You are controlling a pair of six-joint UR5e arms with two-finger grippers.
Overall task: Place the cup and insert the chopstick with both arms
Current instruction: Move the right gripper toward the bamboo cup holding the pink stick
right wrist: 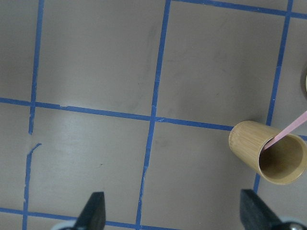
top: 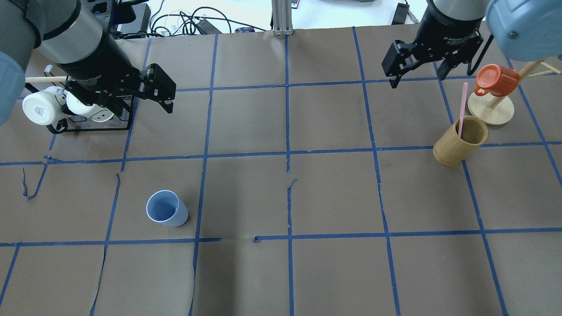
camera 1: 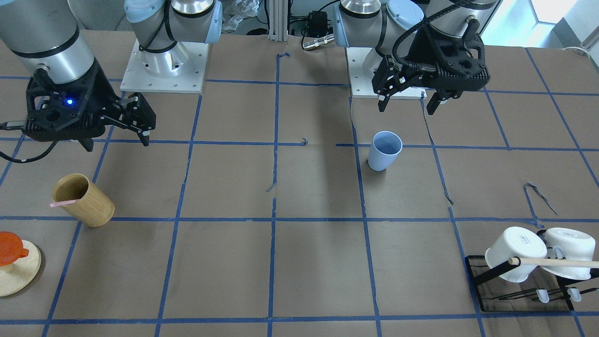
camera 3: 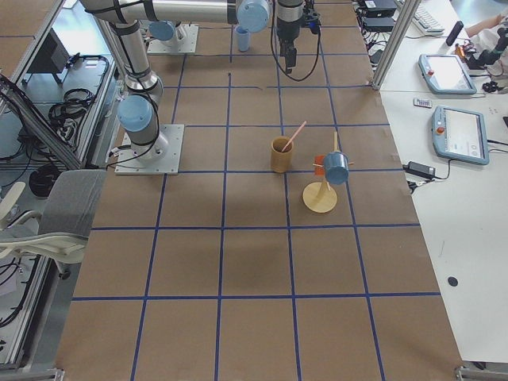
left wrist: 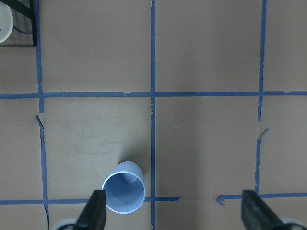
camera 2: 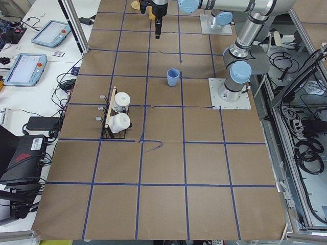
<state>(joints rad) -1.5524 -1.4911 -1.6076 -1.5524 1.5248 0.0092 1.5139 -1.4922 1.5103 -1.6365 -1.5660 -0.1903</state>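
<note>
Left gripper (top: 142,105), jaws wide and empty, hangs over the upright cup (top: 167,210), which stands just off-centre beneath it. Right gripper (top: 417,79), equally spread and empty, is nearer the leaning chopstick (top: 462,107).

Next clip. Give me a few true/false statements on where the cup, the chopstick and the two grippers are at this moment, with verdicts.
1. The blue cup stands upright on the table. True.
2. The chopstick is in the blue cup. False: it leans in the wooden cup on the robot's right side.
3. The left gripper holds the blue cup. False: its fingers are open and empty, and the cup stands apart from them.
4. The right gripper is open and holds nothing. True.
</note>
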